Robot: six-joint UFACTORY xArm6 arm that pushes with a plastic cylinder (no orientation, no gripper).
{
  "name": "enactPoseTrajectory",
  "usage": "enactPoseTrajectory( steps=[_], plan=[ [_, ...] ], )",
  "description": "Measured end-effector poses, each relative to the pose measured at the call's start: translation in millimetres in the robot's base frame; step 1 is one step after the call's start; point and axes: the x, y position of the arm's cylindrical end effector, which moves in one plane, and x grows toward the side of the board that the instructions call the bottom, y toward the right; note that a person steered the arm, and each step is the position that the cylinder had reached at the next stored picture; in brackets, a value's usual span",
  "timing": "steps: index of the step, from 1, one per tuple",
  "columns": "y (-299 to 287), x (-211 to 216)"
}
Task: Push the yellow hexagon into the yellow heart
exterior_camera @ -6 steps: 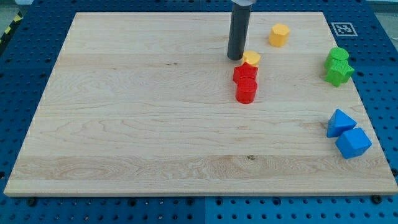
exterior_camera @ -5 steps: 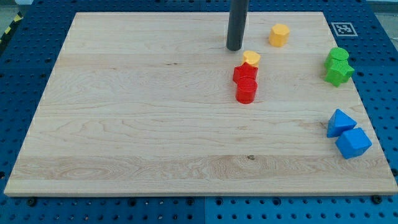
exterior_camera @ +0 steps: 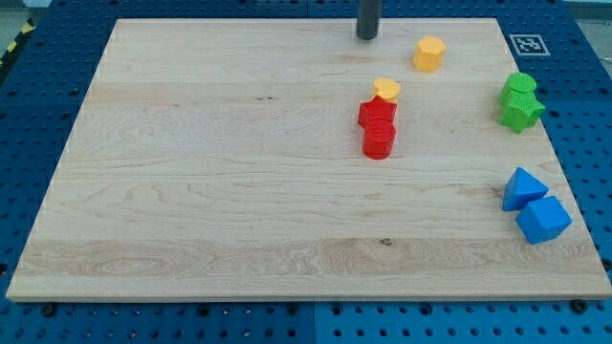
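The yellow hexagon sits near the view's top right of the wooden board. The yellow heart lies lower and to its left, touching the top of two red blocks stacked in a column below it. My tip is near the board's top edge, to the left of the yellow hexagon and above the yellow heart, apart from both.
Two green blocks sit together at the right edge. A blue triangular block and a blue cube lie at the lower right. A marker tag is at the top right corner.
My tip has moved toward the view's top, away from the yellow heart, from beside it to near the board's top edge. No block has moved.
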Motion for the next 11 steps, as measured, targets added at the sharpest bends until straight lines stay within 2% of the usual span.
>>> enactPoseTrajectory(
  steps=[3,4,5,8,9,10,11],
  plan=[
    [95,5],
    [102,35],
    [98,46],
    [52,49],
    [62,49],
    [96,57],
    [83,87]
  ],
)
